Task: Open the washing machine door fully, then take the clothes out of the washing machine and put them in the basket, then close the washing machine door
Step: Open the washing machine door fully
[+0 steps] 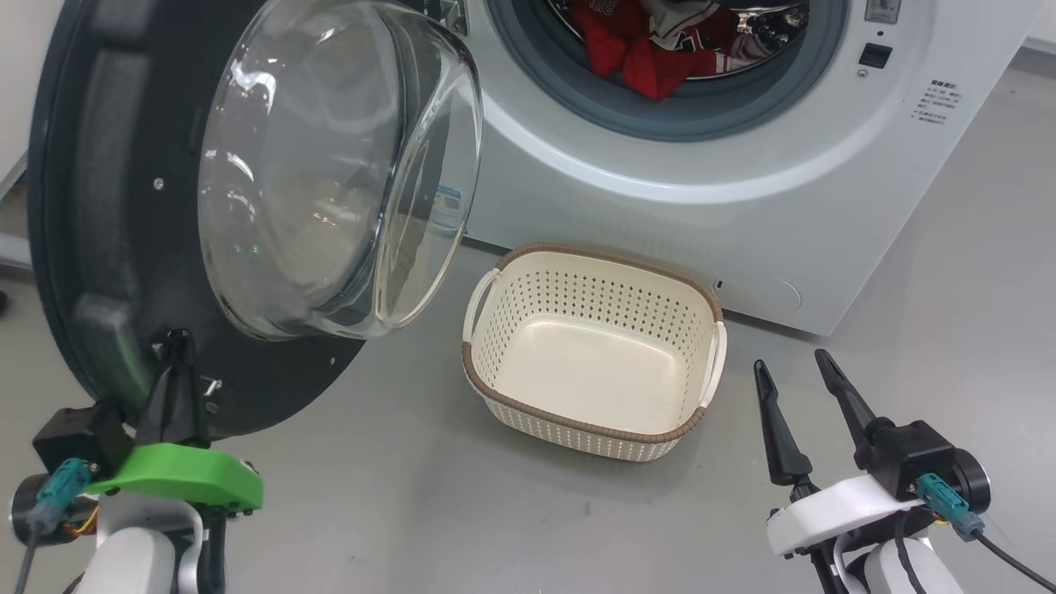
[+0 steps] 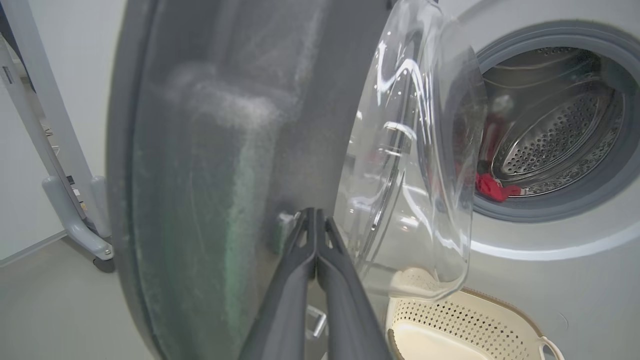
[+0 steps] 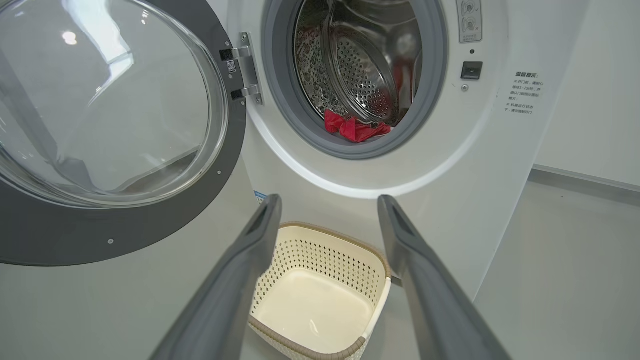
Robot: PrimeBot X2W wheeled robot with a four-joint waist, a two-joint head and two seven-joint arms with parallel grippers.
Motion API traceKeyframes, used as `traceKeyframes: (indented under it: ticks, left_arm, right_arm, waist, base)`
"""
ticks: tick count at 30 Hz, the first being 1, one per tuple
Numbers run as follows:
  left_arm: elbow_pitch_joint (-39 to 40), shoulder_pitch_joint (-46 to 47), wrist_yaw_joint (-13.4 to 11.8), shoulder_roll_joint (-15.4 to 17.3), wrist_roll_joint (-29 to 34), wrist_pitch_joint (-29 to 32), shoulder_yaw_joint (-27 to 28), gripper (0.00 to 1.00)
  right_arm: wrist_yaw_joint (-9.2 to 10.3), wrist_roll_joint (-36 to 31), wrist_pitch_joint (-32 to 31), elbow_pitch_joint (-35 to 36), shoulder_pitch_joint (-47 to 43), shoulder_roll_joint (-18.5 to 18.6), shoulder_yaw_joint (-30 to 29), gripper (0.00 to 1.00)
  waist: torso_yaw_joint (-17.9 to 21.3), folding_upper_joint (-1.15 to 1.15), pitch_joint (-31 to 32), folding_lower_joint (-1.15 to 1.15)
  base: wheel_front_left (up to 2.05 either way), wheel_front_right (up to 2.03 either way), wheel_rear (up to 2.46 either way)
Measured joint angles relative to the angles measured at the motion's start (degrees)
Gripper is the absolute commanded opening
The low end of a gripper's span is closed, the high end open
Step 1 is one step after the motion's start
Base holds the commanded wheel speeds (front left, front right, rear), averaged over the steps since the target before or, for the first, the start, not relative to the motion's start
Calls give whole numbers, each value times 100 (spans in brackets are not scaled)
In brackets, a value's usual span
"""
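We note the washing machine door (image 1: 107, 247) open, left gripper (image 1: 176, 345) pressed together at its lower rim, right gripper (image 1: 788, 360) spread beside the basket (image 1: 594, 299)

Black washing machine door (image 1: 107, 206) swung open, red clothes (image 1: 652, 49) in white washing machine (image 1: 742, 206) drum, empty cream basket (image 1: 495, 392) on floor just before it

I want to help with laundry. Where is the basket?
The cream basket stands on the floor, mid head view, in front of the white washing machine, right of its open door.
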State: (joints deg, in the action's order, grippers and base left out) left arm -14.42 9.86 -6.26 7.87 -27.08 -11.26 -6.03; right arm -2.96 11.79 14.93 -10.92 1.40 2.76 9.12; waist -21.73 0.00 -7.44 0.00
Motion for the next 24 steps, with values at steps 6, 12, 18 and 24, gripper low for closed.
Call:
traceKeyframes:
  ticks: [6, 12, 18, 24]
  left_arm:
    - [-148, 51, -1, 20, -73, -68, 324, 0]
    - [-305, 237, -2, 73, -198, -121, 660, 0]
    - [-472, 454, -10, 158, -215, -177, 898, 0]
    - [-673, 591, -10, 196, -280, -201, 1115, 0]
  right_arm:
    - [-1, -46, 0, -1, 41, 0, -3, 100]
    - [-18, -96, 0, 5, 50, 5, -22, 100]
    - [-19, -136, 0, 11, 100, 32, -74, 100]
    - [-52, -164, 0, 9, 176, 49, -81, 100]
  waist:
    - [42, 0, -93, 0]
    - [85, 0, -206, 0]
    - [116, 0, -334, 0]
    - [139, 0, -396, 0]
  base:
    - [0, 0, 0]
    - [0, 0, 0]
    - [0, 0, 0]
    - [0, 0, 0]
